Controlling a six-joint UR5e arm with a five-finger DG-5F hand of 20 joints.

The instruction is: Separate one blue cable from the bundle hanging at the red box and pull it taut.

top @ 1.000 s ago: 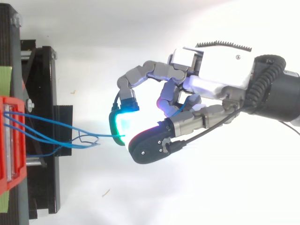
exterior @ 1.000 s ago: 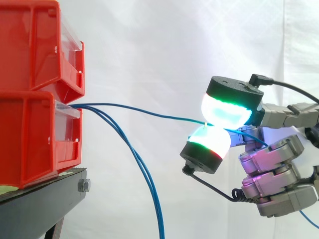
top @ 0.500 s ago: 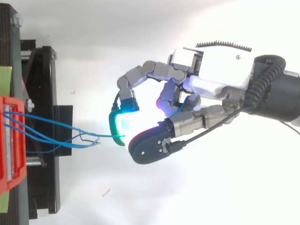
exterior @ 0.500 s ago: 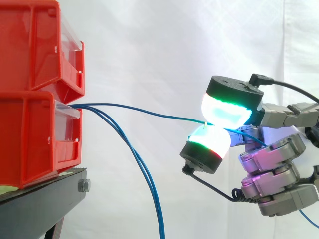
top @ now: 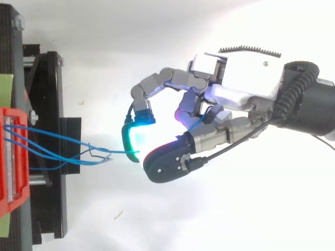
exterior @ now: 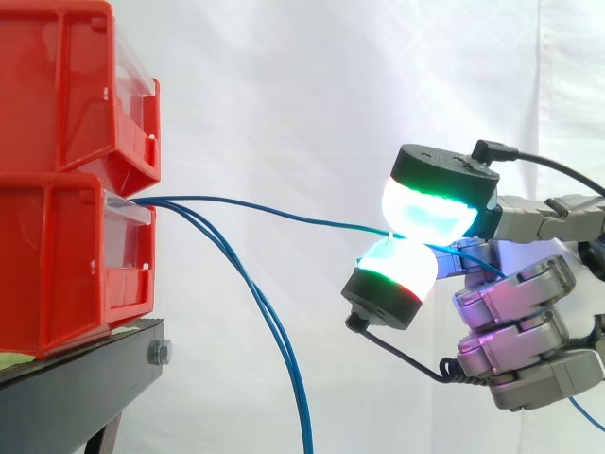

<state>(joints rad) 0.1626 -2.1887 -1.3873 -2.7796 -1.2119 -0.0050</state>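
The hand's fingertips (exterior: 425, 210) stayed pressed together on 1 blue cable (exterior: 284, 212), an upper pad glowing white and green set against a lower pad lit green and red, with the strand nipped between them. The other fingers lay curled beneath in a magenta glow. Seen from above, the hand (top: 246, 78) reached in from the right, its cyan-lit pad meeting the strand well clear of the stand. Nothing in the grip or the hand's (exterior: 515, 303) place had visibly changed from 1 second earlier.

From the pinch the held cable ran leftward in a nearly straight line, rising gently and with only slight slack, to the front lip of the lower red bin (exterior: 57, 255). Past the pads it slipped behind the fingers, and a short length showed again at the side view's lower right corner.

2 more blue cables (exterior: 274, 331) left the same bin opening, drooped in a long curve and dropped out of the bottom of the side view, apart from the held strand and hanging as they had before.

The 2 red bins, the upper (exterior: 66, 85) stacked on the lower, sat on the black stand (exterior: 76, 388) before the white curtain (exterior: 284, 76).
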